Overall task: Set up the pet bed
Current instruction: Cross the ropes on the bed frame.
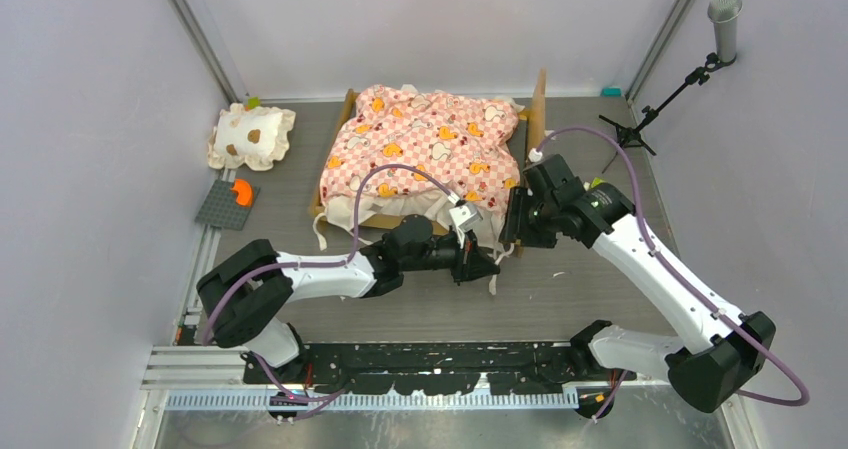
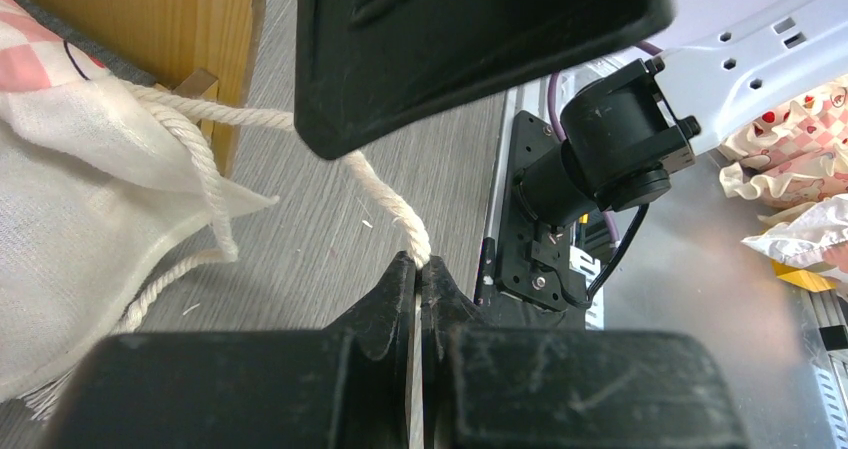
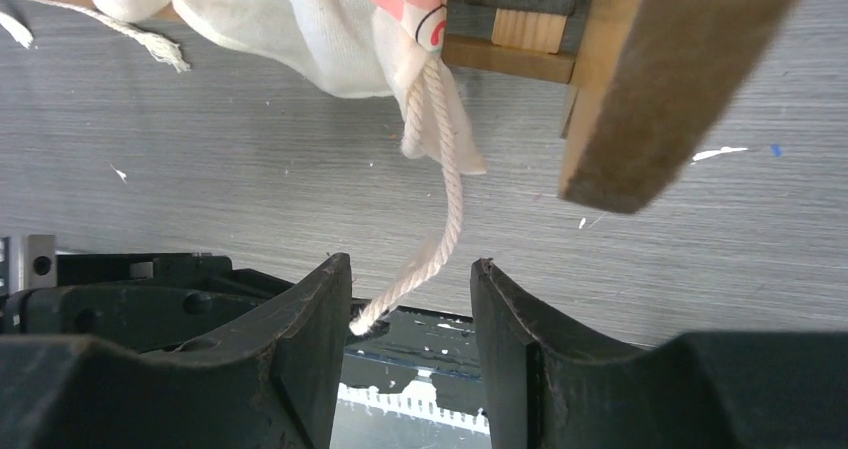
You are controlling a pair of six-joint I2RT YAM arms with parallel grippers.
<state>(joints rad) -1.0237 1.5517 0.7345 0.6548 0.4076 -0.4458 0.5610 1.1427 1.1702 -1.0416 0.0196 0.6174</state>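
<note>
left claw (image 2: 418, 277) pinching cream tie cord (image 2: 385, 194) at very tip, pet bed (image 2: 150, 29) up-left of it. right claw (image 3: 410, 309) spread, cord running between its fingers (image 3: 300, 349) to left claw.

The mattress (image 1: 425, 149) is covering most of the pet bed (image 1: 537, 104), leaving only strips of its wooden frame showing. Overhead, the right gripper (image 1: 514, 231) at the bed's near right corner is hiding its fingers under its own body, and the left gripper (image 1: 487, 266) just in front of the bed is showing its fingers. From the left wrist, the cord (image 2: 395, 209) coming off the bed is vanishing between pressed-together jaws, its end unseen, and a blurred black shape (image 2: 470, 39) is blocking whatever lies beside the bed. From the right wrist, the top edge is cutting off the bed's wooden post (image 3: 660, 79).
</note>
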